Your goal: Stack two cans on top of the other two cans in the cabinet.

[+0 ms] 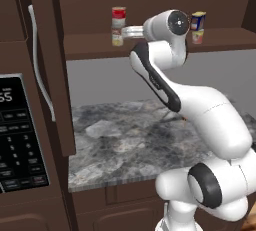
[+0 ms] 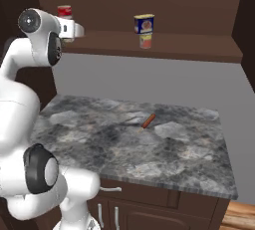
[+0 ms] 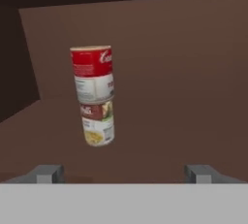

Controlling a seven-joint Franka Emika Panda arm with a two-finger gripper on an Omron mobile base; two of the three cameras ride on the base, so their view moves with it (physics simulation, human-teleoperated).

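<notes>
On the cabinet shelf (image 1: 90, 45) the red-and-white can (image 1: 118, 16) stands stacked on the silvery-cream can with the red and yellow label (image 1: 117, 37). In the hand view the same stack shows slightly tilted: the red-and-white can (image 3: 92, 75) over the labelled can (image 3: 98, 123). Further right, the blue tin (image 1: 198, 21) sits on the small pale-yellow can (image 1: 197, 36); from the other side the blue tin (image 2: 144, 24) and the pale-yellow can (image 2: 145, 41) show mid-shelf. My gripper (image 3: 125, 174) is open, drawn back from the left stack, fingertips (image 3: 48, 173) wide apart with nothing between them.
The cabinet's tall door with a white bar handle (image 1: 40, 65) stands open at the left, above a black keypad appliance (image 1: 17, 135). Below the shelf lies a grey marbled counter (image 2: 174, 154) with a small reddish sausage-like item (image 2: 148, 120) on it.
</notes>
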